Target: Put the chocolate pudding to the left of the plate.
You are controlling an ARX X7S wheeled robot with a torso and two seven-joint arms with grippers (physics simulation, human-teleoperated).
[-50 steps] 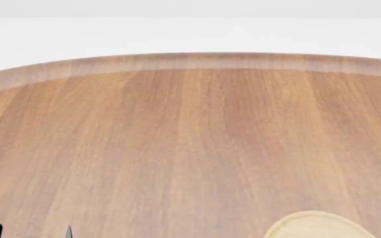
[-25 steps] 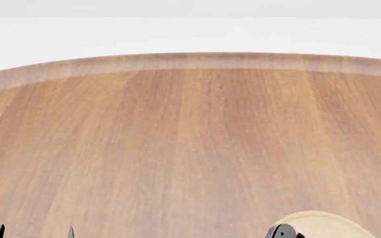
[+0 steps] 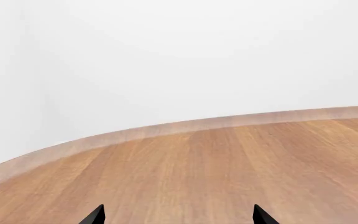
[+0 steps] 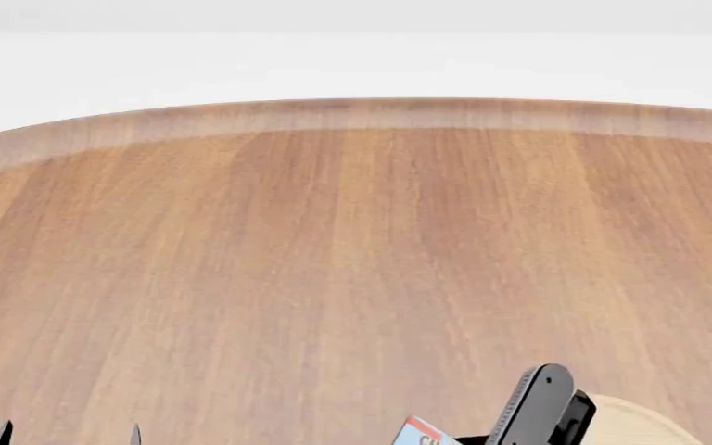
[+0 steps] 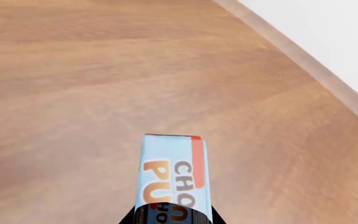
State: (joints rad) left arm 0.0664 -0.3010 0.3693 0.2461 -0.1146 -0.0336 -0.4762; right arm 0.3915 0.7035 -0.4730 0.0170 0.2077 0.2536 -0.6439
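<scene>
The right gripper [image 5: 173, 219] is clamped on the chocolate pudding [image 5: 173, 175], holding it above the table [image 4: 331, 260] just left of the plate [image 4: 634, 422]. The left gripper [image 3: 175, 215] hovers over bare wood, fingertips spread apart and holding nothing.

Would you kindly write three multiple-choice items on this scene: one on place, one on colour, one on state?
1. In the head view, the plate lies at the
A. lower right
B. upper left
C. centre

2. The top of the chocolate pudding is
A. green
B. light blue
C. black

3. The left gripper is
A. shut on a mug
B. shut on the plate
C. open and empty

Key: 1 A, its pale rim shows there; 2 B, the right wrist view shows it; 3 C, bare table shows between its fingertips.
</scene>
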